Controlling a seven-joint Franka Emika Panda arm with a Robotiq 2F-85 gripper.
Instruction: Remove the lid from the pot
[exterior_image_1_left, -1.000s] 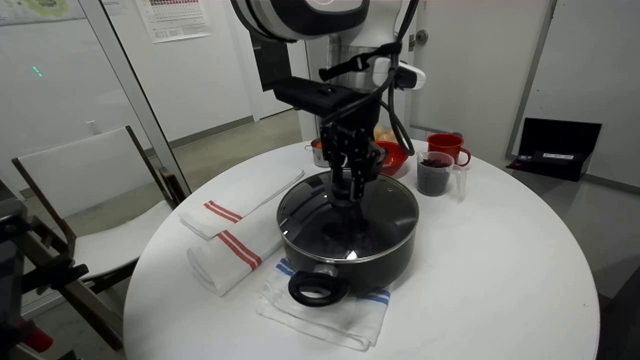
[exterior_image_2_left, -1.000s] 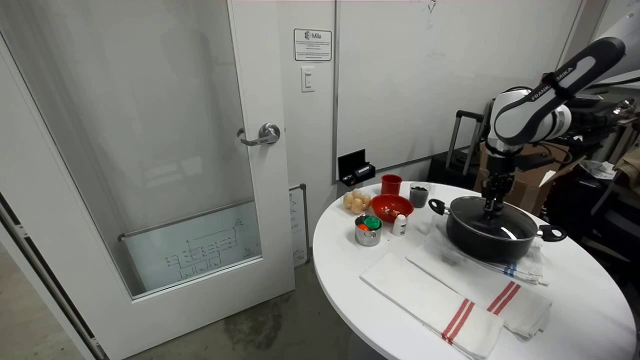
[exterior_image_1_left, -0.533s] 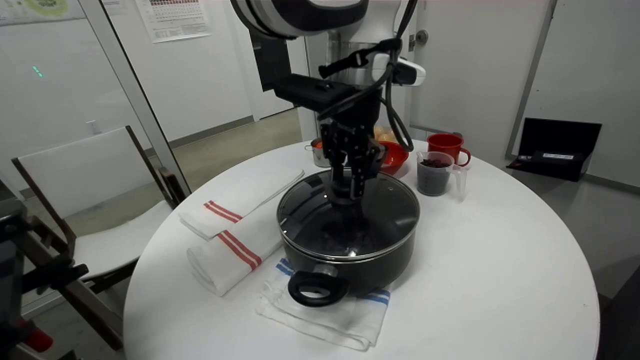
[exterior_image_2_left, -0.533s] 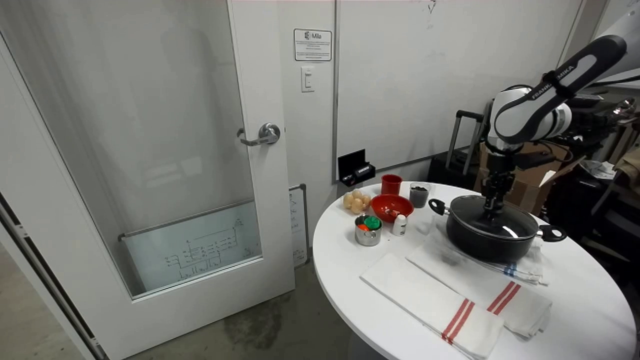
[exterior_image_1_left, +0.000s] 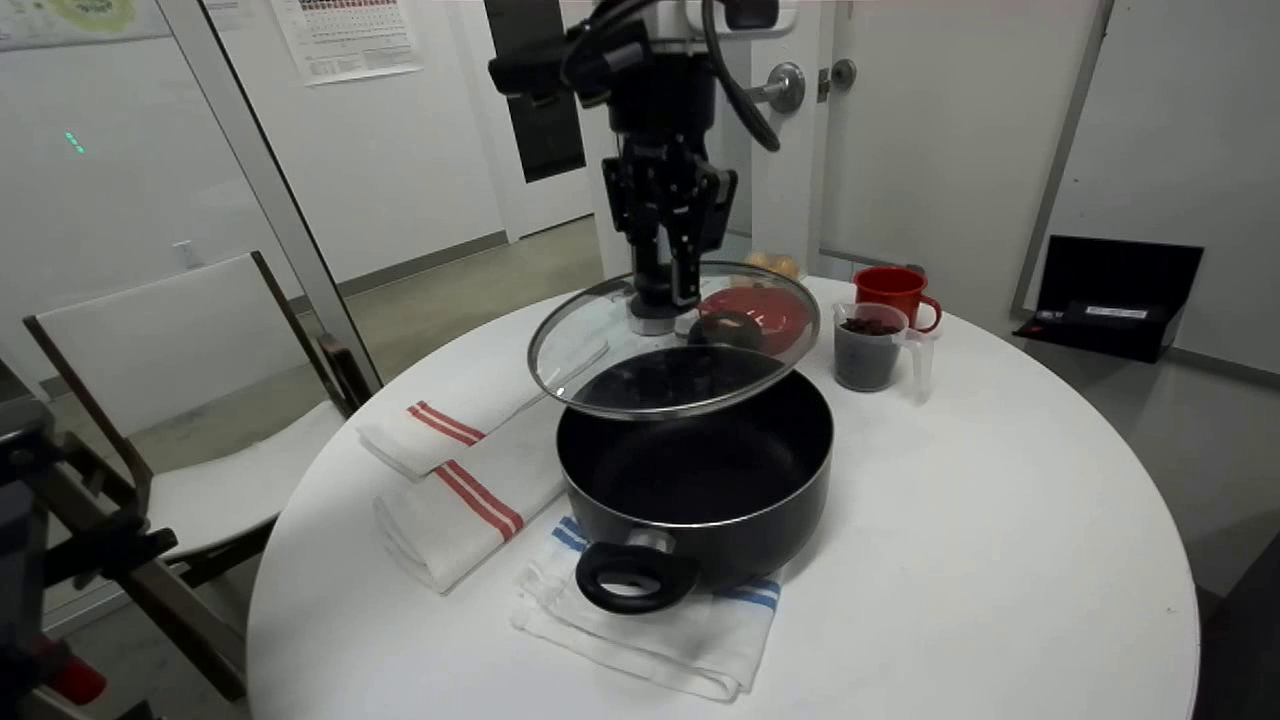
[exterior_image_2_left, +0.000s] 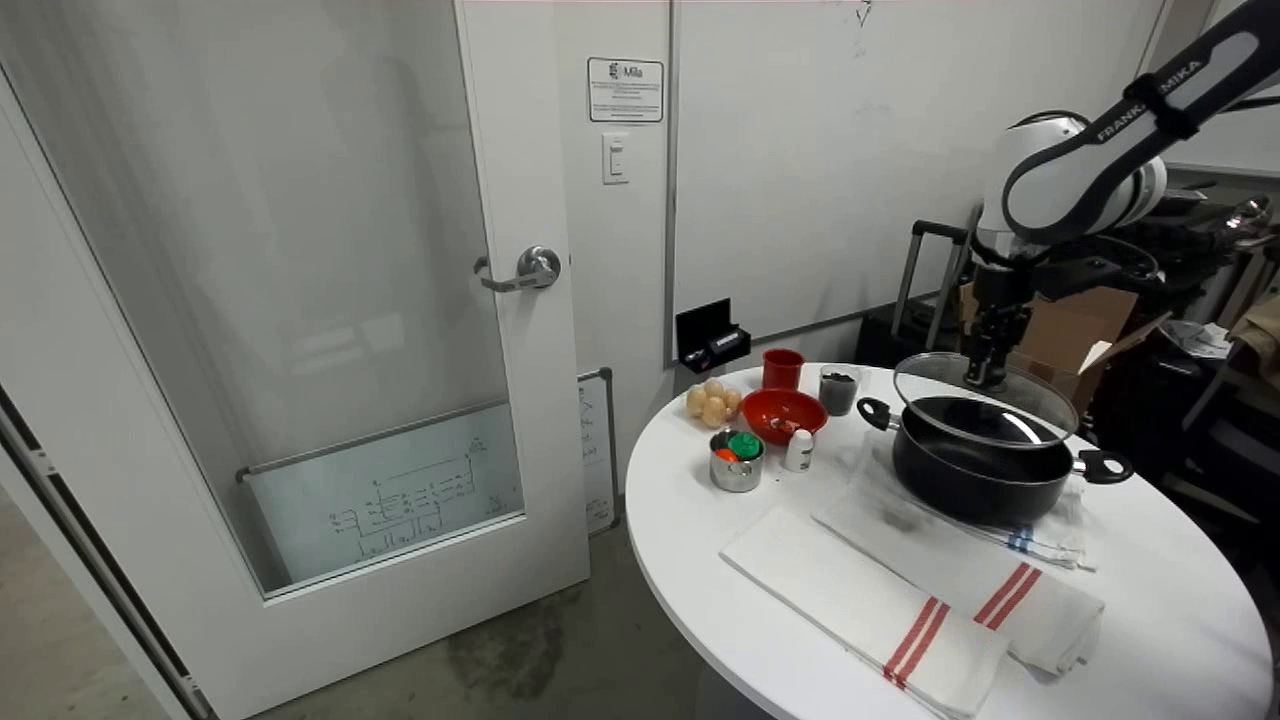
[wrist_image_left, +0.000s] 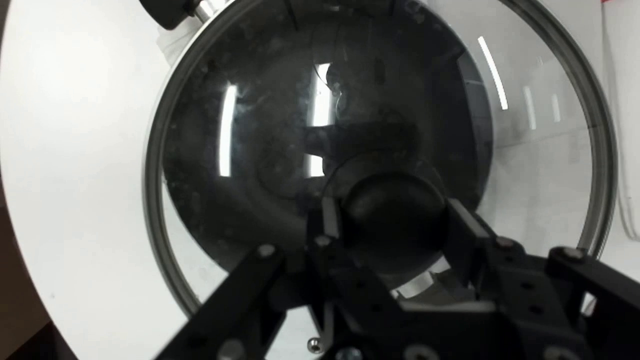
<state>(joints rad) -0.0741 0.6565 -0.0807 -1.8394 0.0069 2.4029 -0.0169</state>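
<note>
Two blurry fingers (wrist_image_left: 330, 218); dim knob (wrist_image_left: 394, 212) between.

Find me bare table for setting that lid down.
Best: in an exterior view, the table right of the pot, between the clear cup and the near edge; probably roomy enough for the lid. A slimmer strip lies between the steel cup and the red-striped towels. Crowded: the cluster of red bowl, red mug, clear cup, white bottle and steel cup.

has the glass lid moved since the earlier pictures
Yes, upward: in both exterior views the glass lid now hangs raised above the black cooking pot, which has stayed put.
</note>
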